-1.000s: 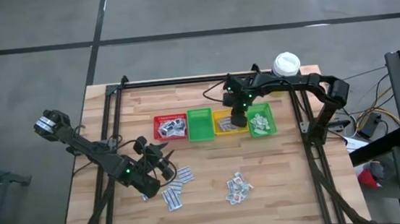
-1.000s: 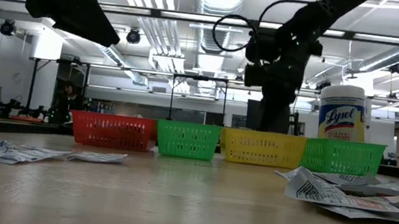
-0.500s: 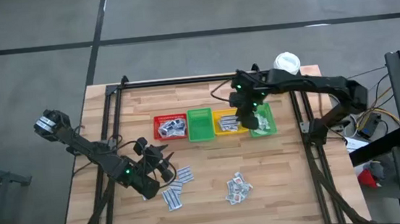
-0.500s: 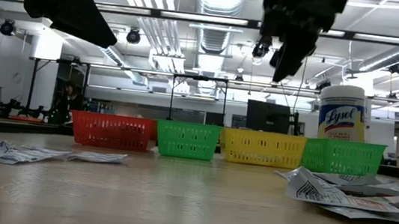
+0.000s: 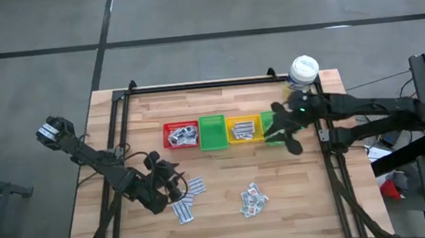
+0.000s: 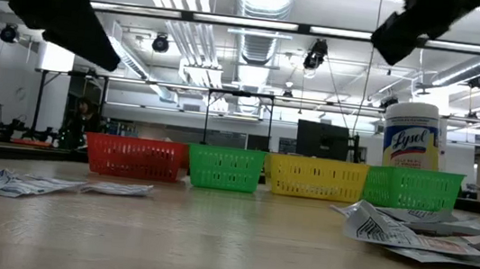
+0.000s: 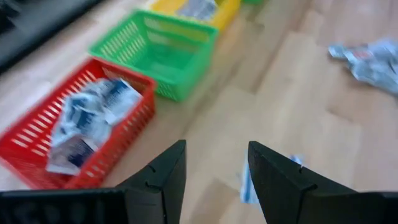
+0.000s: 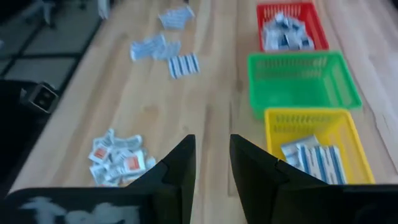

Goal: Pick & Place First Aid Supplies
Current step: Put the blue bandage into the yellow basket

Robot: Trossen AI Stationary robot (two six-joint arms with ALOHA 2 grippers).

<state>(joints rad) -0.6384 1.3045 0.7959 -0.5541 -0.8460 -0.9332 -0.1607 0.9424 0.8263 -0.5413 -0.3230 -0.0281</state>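
Note:
The first aid supplies are small white packets. Loose strips point(image 5: 188, 198) lie at the near left and a pile point(image 5: 252, 199) lies near the table's middle front. More fill the red bin point(image 5: 181, 135) and the yellow bin point(image 5: 243, 129). My left gripper point(image 5: 173, 180) hovers open just left of the strips; a blue-printed strip point(image 7: 245, 186) shows below its fingers point(image 7: 214, 180). My right gripper point(image 5: 275, 129) is open and empty, high over the right green bin point(image 5: 282, 137); its wrist view point(image 8: 211, 168) looks down over the bins and the pile point(image 8: 115, 158).
An empty green bin point(image 5: 213, 132) stands between the red and yellow ones. A white-capped wipes bottle point(image 5: 304, 69) stands at the far right corner, behind the bins point(image 6: 412, 136). A black frame point(image 5: 194, 86) runs along the table's edges. Bare wood lies in front of the bins.
My right gripper has risen from over the yellow bin and swung toward the table's right edge, ending over the right green bin; in the low view it has climbed toward the top. My left gripper has turned a little in place.

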